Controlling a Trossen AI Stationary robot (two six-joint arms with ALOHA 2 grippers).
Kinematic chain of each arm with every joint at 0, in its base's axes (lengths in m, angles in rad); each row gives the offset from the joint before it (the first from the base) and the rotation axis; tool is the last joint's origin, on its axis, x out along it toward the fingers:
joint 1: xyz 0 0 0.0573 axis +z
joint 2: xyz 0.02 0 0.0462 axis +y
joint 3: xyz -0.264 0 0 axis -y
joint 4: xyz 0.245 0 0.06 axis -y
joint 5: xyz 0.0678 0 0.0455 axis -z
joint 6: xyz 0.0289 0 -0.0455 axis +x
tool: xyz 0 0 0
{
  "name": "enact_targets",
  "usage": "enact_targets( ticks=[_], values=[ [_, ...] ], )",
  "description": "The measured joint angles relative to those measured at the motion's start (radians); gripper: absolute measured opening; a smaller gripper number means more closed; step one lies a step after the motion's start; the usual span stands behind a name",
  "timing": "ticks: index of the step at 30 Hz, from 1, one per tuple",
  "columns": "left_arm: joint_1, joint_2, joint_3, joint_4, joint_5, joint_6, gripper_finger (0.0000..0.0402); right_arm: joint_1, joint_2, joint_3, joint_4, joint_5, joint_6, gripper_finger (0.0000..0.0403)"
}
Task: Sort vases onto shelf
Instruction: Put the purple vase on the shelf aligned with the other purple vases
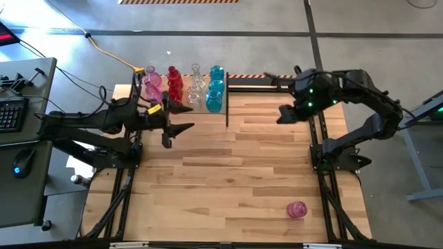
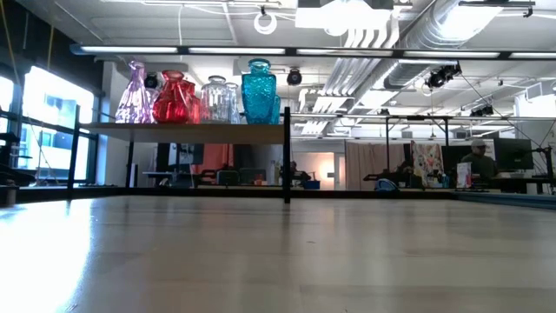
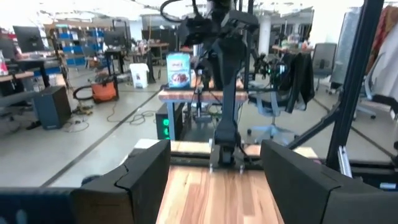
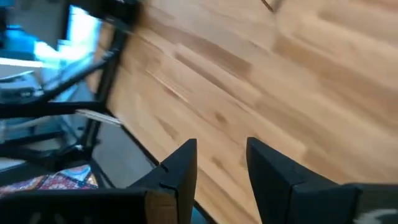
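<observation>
The shelf [image 1: 201, 108] stands at the table's far left, and its board [image 2: 191, 129] shows raised on black legs in the low view. On it stand pink [image 2: 135, 91], red [image 2: 174, 97], clear [image 2: 217, 100] and teal [image 2: 258, 91] vases, all upright on their bases. One pink vase [image 1: 296, 209] stands upright on the tabletop near the front right. My left gripper [image 1: 185, 118] hovers open just in front of the shelf, pointing level across the table. My right gripper [image 1: 282, 116] hangs open over the far right of the table, tilted down, with nothing between its fingers [image 4: 180, 165].
A desk with a keyboard [image 1: 10, 114] and a mouse [image 1: 24, 160] stands left of the table. A yellow cable [image 1: 111, 54] runs on the floor behind. The wide plank tabletop [image 1: 228, 173] lies bare between the arms. My right arm [image 3: 224, 74] shows opposite in the left wrist view.
</observation>
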Motion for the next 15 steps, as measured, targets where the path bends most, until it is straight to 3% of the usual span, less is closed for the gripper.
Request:
enact_targets(
  ticks=[4, 15],
  values=[
    [0.0, 0.011, 0.0, -0.019, 0.0, 0.0, 0.0241, 0.092, 0.0, 0.0, -0.089, 0.061, 0.133, 0.0119],
    [0.0, 0.013, 0.0, -0.019, 0.0, -0.002, 0.0241, 0.405, 0.032, -0.001, -0.088, 0.183, 0.377, 0.0119]
  ],
)
